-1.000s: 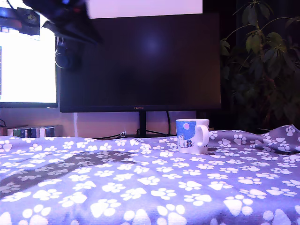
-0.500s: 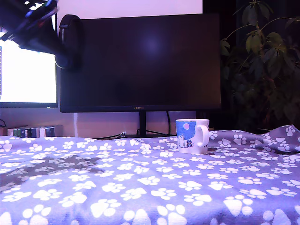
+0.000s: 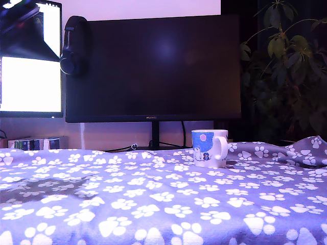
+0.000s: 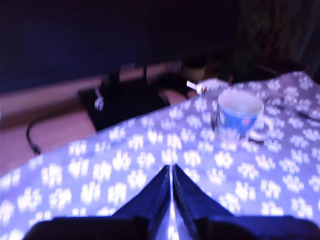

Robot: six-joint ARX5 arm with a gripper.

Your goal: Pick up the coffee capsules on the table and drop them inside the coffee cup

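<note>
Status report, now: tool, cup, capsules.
Tool shut, nothing visibly held, high above table. Coffee cup upright, untouched. No capsules visible on cloth. Path clear.

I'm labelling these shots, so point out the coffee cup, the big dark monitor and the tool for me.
coffee cup (image 3: 206, 148), exterior view, on its blue picture panel.
big dark monitor (image 3: 153, 66), exterior view, middle of its screen.
tool (image 4: 171, 186), wrist view, on the narrow slit between its closed fingertips.

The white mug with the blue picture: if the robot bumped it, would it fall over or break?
The mug looks ceramic, so probably stiff, fairly heavy and breakable if it fell. It stands upright on the soft paw-print cloth, which may rumple, so a push might tip it rather than slide it. Its handle would likely stop it from rolling far.
</note>
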